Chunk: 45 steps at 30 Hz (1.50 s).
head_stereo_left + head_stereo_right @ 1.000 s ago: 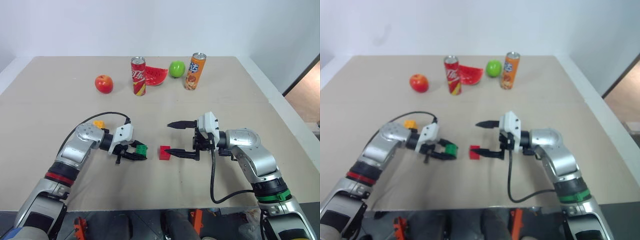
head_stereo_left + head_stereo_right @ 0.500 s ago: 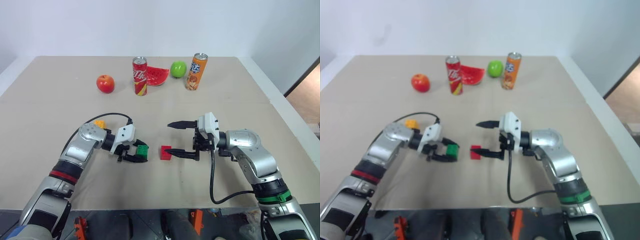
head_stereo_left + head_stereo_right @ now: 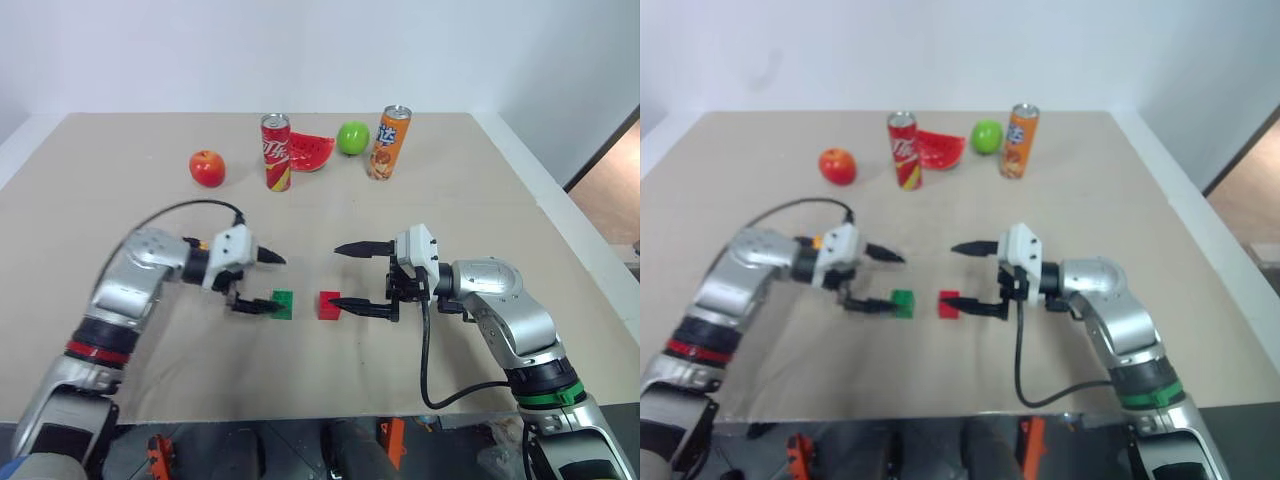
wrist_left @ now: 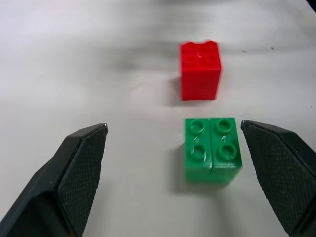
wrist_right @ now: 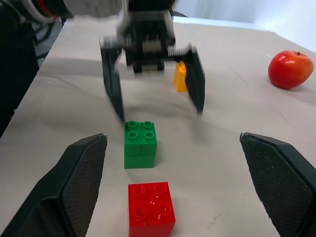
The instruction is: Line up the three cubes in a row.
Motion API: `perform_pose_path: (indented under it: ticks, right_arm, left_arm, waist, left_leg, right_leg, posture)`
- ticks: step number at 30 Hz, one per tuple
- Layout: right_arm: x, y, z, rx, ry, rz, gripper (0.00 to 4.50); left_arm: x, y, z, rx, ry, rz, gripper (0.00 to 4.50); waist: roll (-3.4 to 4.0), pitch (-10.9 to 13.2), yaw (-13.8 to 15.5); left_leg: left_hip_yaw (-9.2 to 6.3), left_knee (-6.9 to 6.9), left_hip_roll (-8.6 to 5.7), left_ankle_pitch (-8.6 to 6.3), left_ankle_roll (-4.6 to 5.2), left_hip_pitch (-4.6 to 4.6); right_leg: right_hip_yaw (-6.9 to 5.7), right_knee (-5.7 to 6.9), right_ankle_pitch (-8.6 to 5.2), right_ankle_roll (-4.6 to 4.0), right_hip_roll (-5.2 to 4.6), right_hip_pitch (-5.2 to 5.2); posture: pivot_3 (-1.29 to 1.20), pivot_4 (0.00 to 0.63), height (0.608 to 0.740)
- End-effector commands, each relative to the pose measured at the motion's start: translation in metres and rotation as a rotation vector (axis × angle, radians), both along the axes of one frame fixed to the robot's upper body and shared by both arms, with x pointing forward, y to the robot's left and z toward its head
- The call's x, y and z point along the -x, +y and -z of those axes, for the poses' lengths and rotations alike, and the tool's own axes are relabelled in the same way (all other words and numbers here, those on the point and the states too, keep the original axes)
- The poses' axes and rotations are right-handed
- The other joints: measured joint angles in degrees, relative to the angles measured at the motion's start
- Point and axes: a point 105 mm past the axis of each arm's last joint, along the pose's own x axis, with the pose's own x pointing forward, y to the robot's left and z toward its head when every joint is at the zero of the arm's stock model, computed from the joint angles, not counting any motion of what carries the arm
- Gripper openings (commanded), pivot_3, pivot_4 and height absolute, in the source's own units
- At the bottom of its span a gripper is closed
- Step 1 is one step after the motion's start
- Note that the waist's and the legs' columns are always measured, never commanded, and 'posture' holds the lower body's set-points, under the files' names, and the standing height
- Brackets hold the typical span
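The green cube rests on the table just left of the red cube, with a small gap between them. My left gripper hovers open a little above the green cube with nothing held; in the left wrist view the green cube lies between its fingers, close to one finger, with the red cube beyond. My right gripper stands open right of the red cube, its lower fingertip close to it. The yellow-orange cube sits behind the left gripper, mostly hidden by my left arm in the head views.
At the back of the table stand a red can, a watermelon slice, a green apple and an orange can. A red apple lies to their left.
My left gripper has opened and let go of the green cube, then risen. The green cube now rests beside the red one. The right arm has kept still.
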Motion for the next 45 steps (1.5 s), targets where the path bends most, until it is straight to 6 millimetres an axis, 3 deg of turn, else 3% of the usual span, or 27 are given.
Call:
perform_pose_path:
  ticks: [1,8,12,15,20,25,42,45]
  right_arm:
    - [0.000,0.001,-0.013,-0.015,-0.047,-0.025,4.50]
    - [-0.009,0.006,-0.016,-0.033,-0.043,-0.039,4.50]
    - [-0.011,0.007,-0.017,-0.060,-0.021,-0.040,4.50]
    - [-0.012,0.006,-0.013,-0.044,-0.017,-0.043,4.50]
    - [-0.024,0.005,-0.012,-0.108,0.150,0.028,4.50]
    - [-0.035,0.007,-0.021,-0.136,0.169,0.061,4.50]
    - [-0.037,0.011,-0.018,-0.107,0.089,0.064,4.50]
    - [-0.035,0.012,-0.020,-0.117,0.080,0.059,4.50]
  left_arm:
    - [0.005,0.019,-0.034,0.162,0.004,-0.173,4.48]
    - [-0.024,0.088,-0.048,0.443,-0.194,-0.864,4.48]
    - [-0.019,0.113,-0.034,0.543,-0.222,-1.151,4.48]
    - [-0.014,0.114,-0.016,0.552,-0.218,-1.255,4.48]
    - [-0.010,0.090,0.012,0.567,-0.149,-1.274,4.48]
    - [-0.014,0.077,0.029,0.550,-0.101,-1.280,4.48]
    - [-0.029,0.086,0.039,0.530,-0.081,-1.295,4.48]
    - [-0.033,0.089,0.038,0.527,-0.085,-1.291,3.68]
  waist:
    - [0.00,0.0,0.0]
    - [0.00,0.0,0.2]
    - [-0.01,0.0,0.2]
    - [-0.02,0.0,0.2]
    - [-0.02,0.0,0.2]
    - [-0.03,0.0,0.2]
    - [-0.02,0.0,0.1]
    - [-0.02,0.0,0.1]
  left_leg:
    - [0.01,0.00,0.01,0.00,0.00,-0.01]
    - [-0.12,0.13,0.00,0.02,0.01,0.04]
    - [-0.15,0.17,0.00,0.02,0.00,-0.01]
    - [-0.15,0.19,-0.02,0.02,-0.01,-0.02]
    - [-0.05,0.26,-0.10,0.05,-0.05,-0.01]
    - [0.00,0.34,-0.08,0.18,0.03,-0.01]
    - [0.06,0.31,-0.08,0.25,0.11,-0.01]
    - [0.04,0.31,-0.07,0.25,0.11,-0.01]
  right_leg:
    - [0.01,0.00,0.00,0.00,-0.01,-0.01]
    - [-0.10,0.00,0.07,0.04,-0.07,0.13]
    - [-0.06,-0.02,0.13,0.10,-0.15,0.13]
    - [-0.01,-0.03,0.26,-0.03,-0.18,0.12]
    - [0.05,-0.04,0.33,0.10,-0.17,0.14]
    - [0.04,-0.04,0.45,0.13,-0.05,0.15]
    - [0.09,-0.09,0.55,0.13,-0.04,0.13]
    - [0.07,-0.09,0.55,0.13,-0.03,0.12]
  posture:
    - [0.00,0.150,0.740]
    - [0.00,0.150,0.740]
    - [0.00,0.150,0.740]
    - [0.00,0.150,0.740]
    - [0.00,0.150,0.740]
    - [0.00,0.150,0.740]
    - [0.00,0.150,0.740]
    - [0.00,0.150,0.740]
